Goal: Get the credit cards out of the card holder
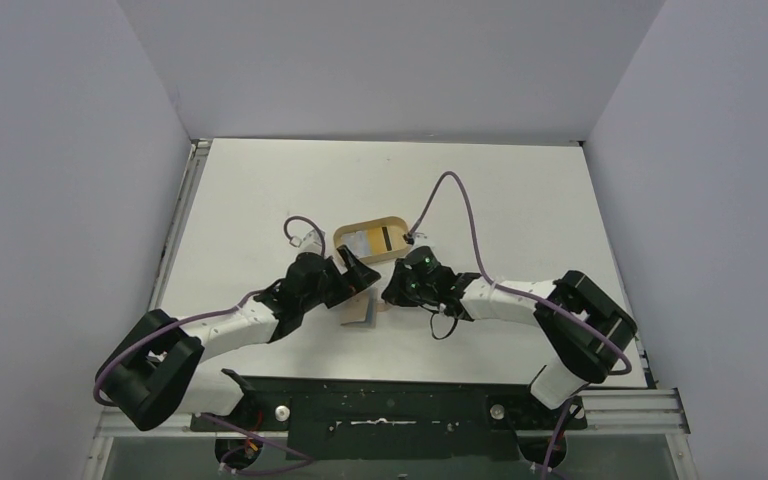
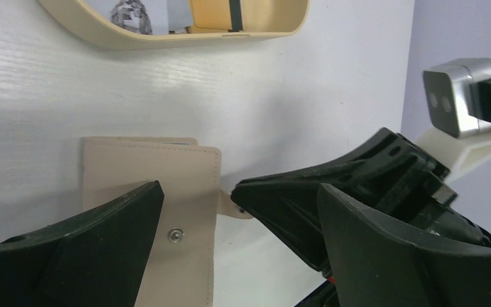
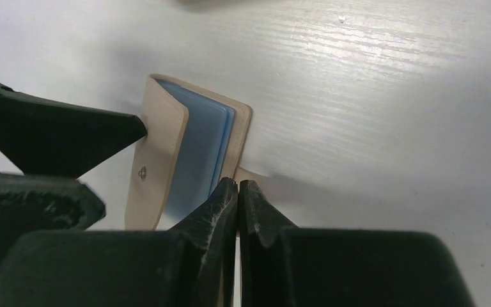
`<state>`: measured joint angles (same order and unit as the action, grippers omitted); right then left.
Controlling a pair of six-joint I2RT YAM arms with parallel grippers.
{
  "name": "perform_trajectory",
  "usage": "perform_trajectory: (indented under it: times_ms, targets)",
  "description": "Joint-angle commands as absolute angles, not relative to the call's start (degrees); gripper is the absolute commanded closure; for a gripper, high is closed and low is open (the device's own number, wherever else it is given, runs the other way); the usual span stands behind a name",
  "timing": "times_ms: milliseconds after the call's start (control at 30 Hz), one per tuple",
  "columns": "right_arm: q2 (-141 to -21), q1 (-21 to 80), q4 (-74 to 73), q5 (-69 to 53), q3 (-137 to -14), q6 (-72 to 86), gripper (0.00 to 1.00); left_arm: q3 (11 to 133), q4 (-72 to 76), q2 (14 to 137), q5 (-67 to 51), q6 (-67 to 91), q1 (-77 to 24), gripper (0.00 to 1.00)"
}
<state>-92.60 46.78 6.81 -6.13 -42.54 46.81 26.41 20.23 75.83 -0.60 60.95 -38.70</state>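
Note:
The tan card holder (image 1: 360,315) lies on the white table between my two grippers. Its front flap stands partly lifted, and pale blue credit cards (image 3: 201,147) show inside the card holder (image 3: 156,160). My right gripper (image 3: 238,185) is shut at the holder's right edge, pinching its short strap tab (image 3: 250,174). My left gripper (image 2: 240,192) is open and straddles the card holder (image 2: 166,166). One of its fingers (image 2: 102,236) hangs over the snap-button face, and its tip touches the lifted flap in the right wrist view. In the top view the left gripper (image 1: 355,280) and right gripper (image 1: 392,292) nearly meet.
An oval tan tray (image 1: 340,240) with a raised rim sits just beyond the card holder, holding a tan card with a dark stripe and some pale items. The tray's rim (image 2: 166,38) shows in the left wrist view. Purple cables loop over the table.

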Motion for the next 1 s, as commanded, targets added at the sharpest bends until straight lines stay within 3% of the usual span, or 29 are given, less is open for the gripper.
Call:
perform_trajectory:
  times_ms: [0, 233, 700, 900, 967]
  targets:
    - [-87.60, 46.34, 9.38, -5.92, -41.85, 45.50, 1.00, 26.71, 18.88, 74.41, 5.15, 61.16, -39.45, 0.09]
    - [-87.40, 46.90, 8.47, -6.93, -44.23, 44.71, 1.00, 25.07, 21.79, 76.60, 7.27, 63.57, -40.34, 0.03]
    - [-93.51, 49.86, 8.53, -9.13, -49.58, 44.63, 0.99, 24.79, 20.55, 78.24, 14.07, 71.29, -44.35, 0.03]
    - [-95.81, 50.74, 8.85, -8.79, -49.94, 44.96, 0.95, 23.82, 20.59, 77.77, 15.29, 73.32, -44.51, 0.03]
    - [-96.69, 50.87, 9.28, -8.70, -49.97, 45.08, 0.89, 23.56, 20.63, 77.72, 15.44, 73.39, -44.50, 0.03]
